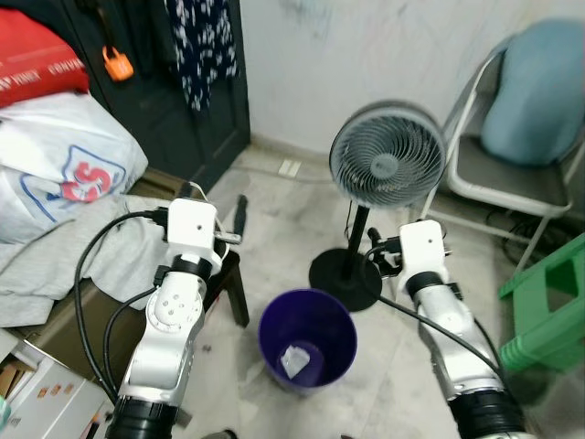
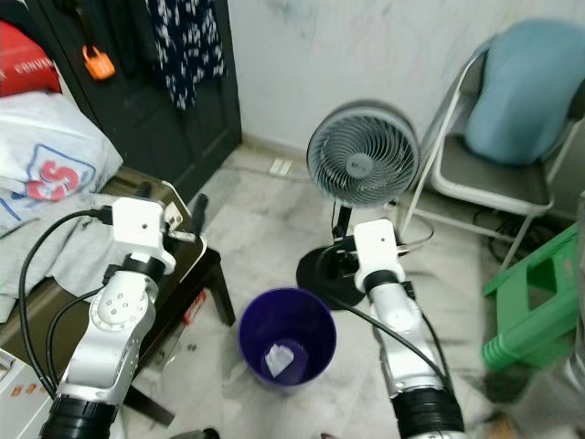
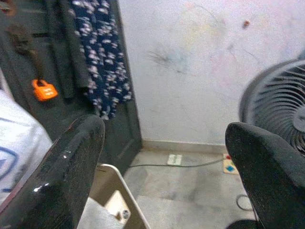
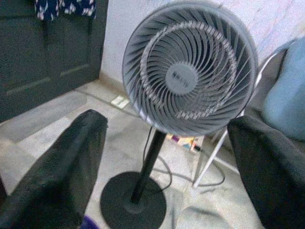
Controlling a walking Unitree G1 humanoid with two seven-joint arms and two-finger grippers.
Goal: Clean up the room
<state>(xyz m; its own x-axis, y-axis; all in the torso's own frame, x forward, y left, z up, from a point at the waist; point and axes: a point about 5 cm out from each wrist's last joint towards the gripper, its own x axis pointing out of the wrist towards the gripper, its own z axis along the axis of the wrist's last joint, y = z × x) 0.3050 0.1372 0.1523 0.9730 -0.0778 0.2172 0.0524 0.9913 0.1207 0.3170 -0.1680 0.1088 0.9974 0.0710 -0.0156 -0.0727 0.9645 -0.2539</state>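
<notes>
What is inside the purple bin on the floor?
The purple bin holds one crumpled white piece of paper at its bottom; the near wall hides part of the bottom.

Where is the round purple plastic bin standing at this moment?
In the left eye view, the round purple plastic bin stands on the pale floor between the robot's two arms, just in front of the grey pedestal fan, with a crumpled white scrap inside.

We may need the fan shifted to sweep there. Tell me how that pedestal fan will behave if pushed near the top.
The pedestal fan looks top-heavy: a wide grille head on a thin pole, so a high push would probably tip it. Its round base lies flat on smooth floor, so a low push may slide it. Its cord could snag.
</notes>
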